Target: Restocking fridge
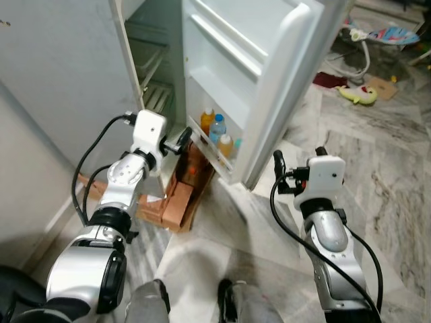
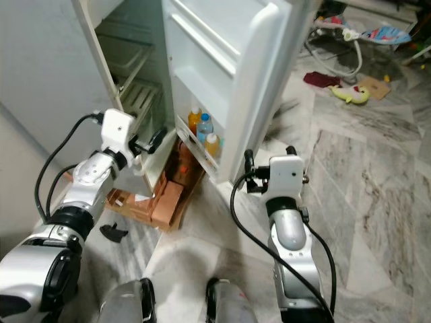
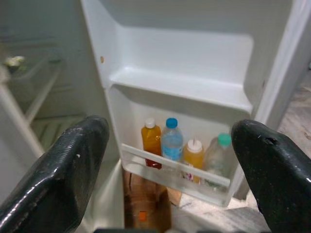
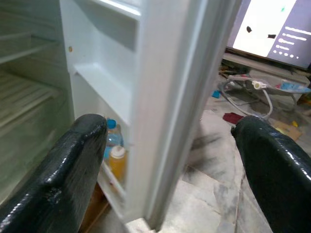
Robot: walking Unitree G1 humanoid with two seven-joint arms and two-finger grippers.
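The white fridge door point(image 1: 269, 60) stands open. Its bottom door shelf point(image 3: 160, 162) holds an orange juice bottle point(image 3: 151, 143), a blue-capped water bottle point(image 3: 171, 141), a yellow bottle point(image 3: 193, 158) and a clear green-capped bottle point(image 3: 216, 155). My left gripper point(image 1: 180, 139) is raised just short of that shelf, open and empty. My right gripper point(image 1: 279, 168) hovers in front of the door's outer edge point(image 4: 165, 121), also open with nothing in it. Bare wire shelves point(image 1: 151, 60) show inside the fridge.
Brick-coloured boxes point(image 1: 178, 198) lie on the floor under the door, with a brown box point(image 3: 146, 204) below the shelf. A small black item point(image 2: 113, 232) lies by my left side. A baby bouncer point(image 1: 377, 33) and a yellow toy point(image 1: 359, 94) sit at the far right on the marble floor point(image 1: 377, 168).
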